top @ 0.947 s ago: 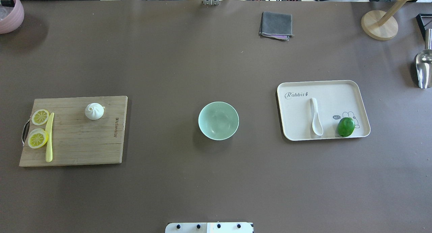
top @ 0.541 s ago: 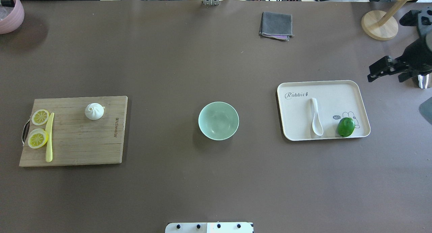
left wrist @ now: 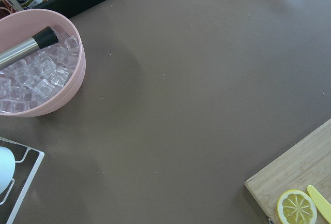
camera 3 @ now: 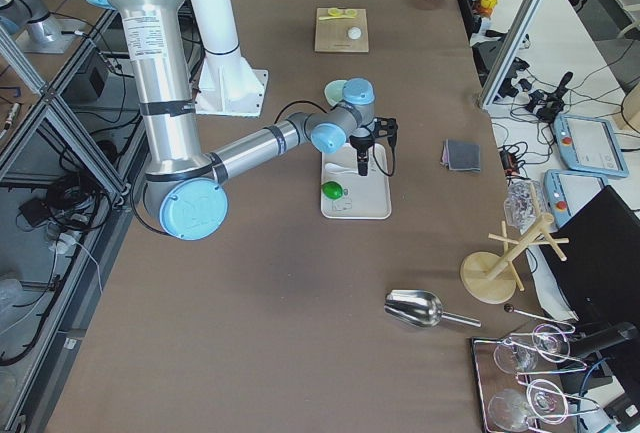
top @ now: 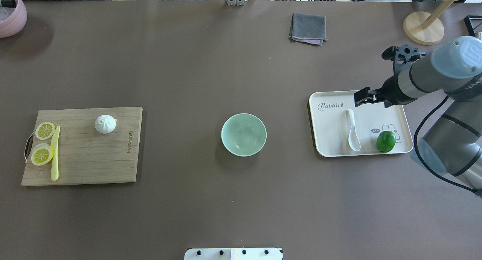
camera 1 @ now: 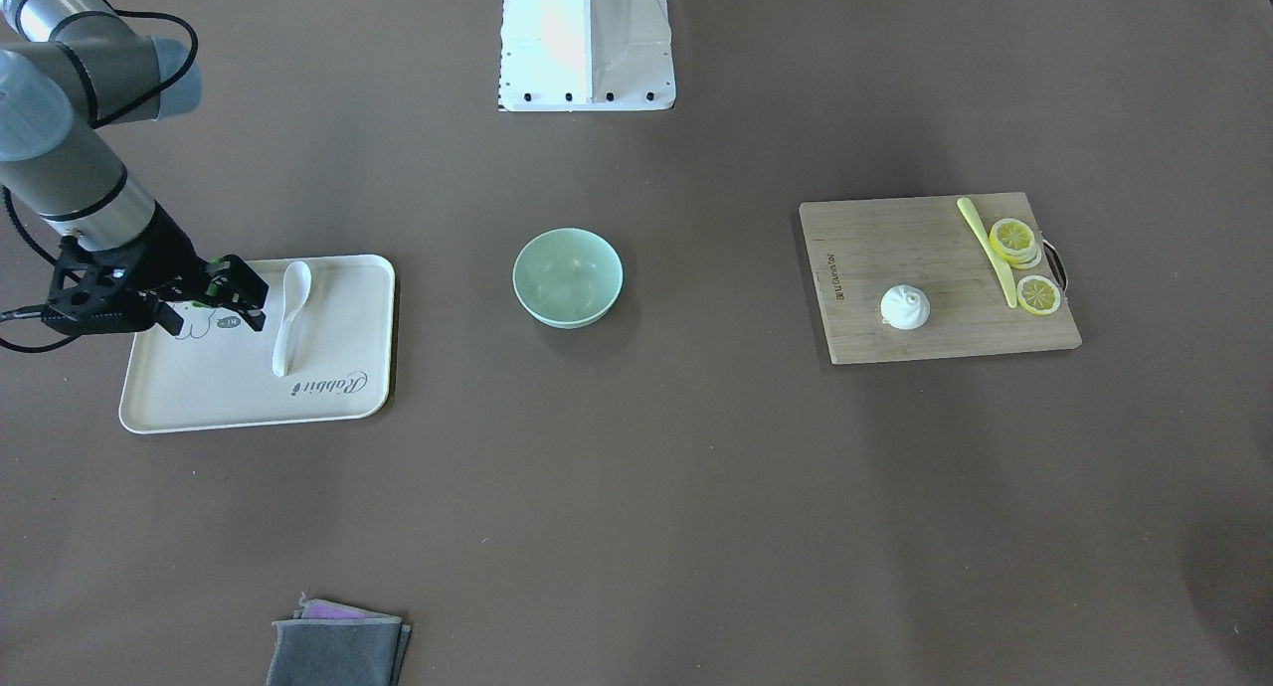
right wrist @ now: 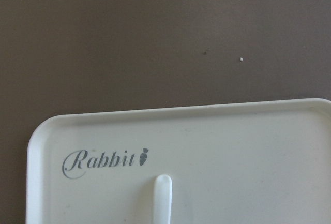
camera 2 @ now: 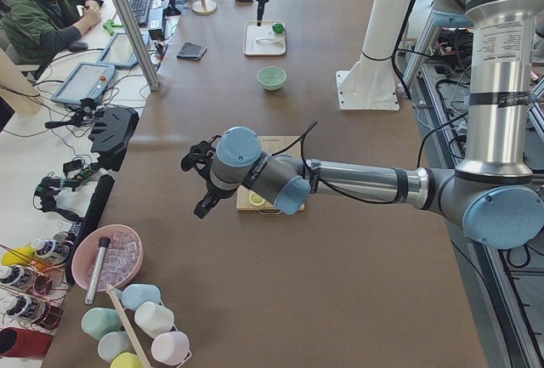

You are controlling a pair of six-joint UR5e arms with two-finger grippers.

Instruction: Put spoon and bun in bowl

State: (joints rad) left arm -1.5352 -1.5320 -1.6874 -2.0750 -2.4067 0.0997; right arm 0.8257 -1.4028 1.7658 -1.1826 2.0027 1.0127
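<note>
The white spoon [top: 352,130] lies on the cream tray [top: 331,132], handle toward the far side; it also shows in the front view [camera 1: 288,318], and its handle tip shows in the right wrist view [right wrist: 163,198]. My right gripper [top: 367,96] hovers over the tray's far edge, just right of the handle tip, and looks open and empty. The white bun [top: 105,124] sits on the wooden cutting board [top: 94,158] at the left. The mint-green bowl [top: 243,134] stands empty mid-table. My left gripper [camera 2: 194,185] shows only in the exterior left view, above the table beyond the board; I cannot tell if it is open.
A green lime [top: 386,141] lies on the tray beside the spoon. Lemon slices [top: 44,130] and a yellow knife [top: 55,152] lie on the board. A grey cloth [top: 308,28], a wooden stand [top: 423,27] and a pink ice bucket [top: 11,15] stand at the far side.
My right arm has come in from the overhead view's right edge and moved left, from beside the tray to over its far edge near the spoon handle. Nothing else moved.
</note>
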